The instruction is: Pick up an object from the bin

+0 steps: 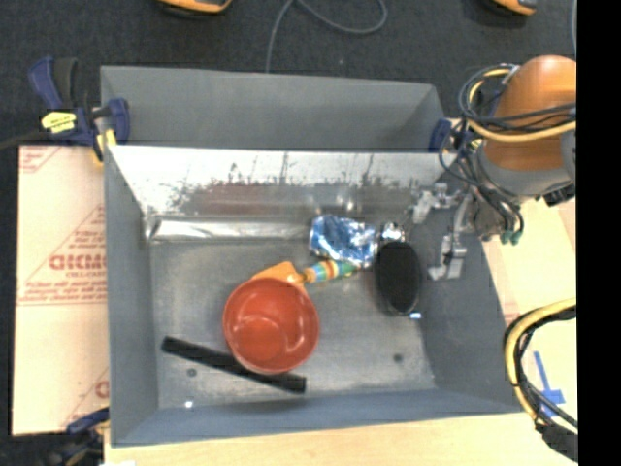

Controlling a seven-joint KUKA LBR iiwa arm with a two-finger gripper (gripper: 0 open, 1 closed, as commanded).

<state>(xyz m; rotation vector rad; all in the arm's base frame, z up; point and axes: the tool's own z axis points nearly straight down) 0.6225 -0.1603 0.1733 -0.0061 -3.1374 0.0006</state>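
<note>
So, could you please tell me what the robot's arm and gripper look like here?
The arm wears a rounded, glossy orange cover at its wrist, ringed by looping black cables. Beneath it hangs a tangle of thinner dark wires. The gripper itself is slim, bare silver-grey metal. No markings can be made out on any of it.

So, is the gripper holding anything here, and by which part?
Nothing; the gripper hangs with empty fingers beside the black oval object near the bin's right wall.
</note>
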